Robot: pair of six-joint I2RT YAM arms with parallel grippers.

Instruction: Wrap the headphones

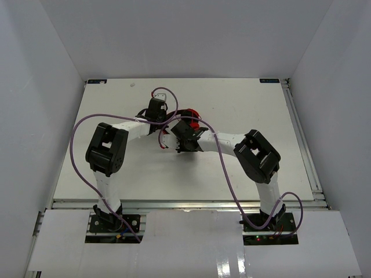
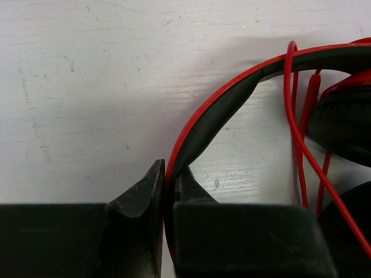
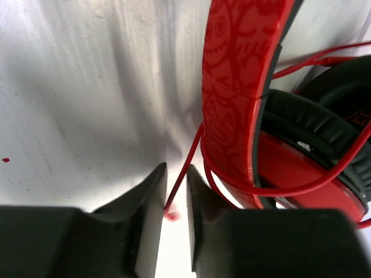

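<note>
Anchoring: left pincer (image 2: 169, 190) clamps the band of the red, black-padded over-ear headphones (image 2: 214, 110) steady, I judge, while right pincer (image 3: 174, 191) is open around their thin red cord (image 3: 186, 165) for winding

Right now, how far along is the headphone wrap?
Done: some cord strands already loop across the headphones' headband and ear cup. In hand: the left gripper clamps the headband; the cord passes between the right gripper's fingers, not gripped. Left: winding the rest; how much slack remains is hidden.
</note>
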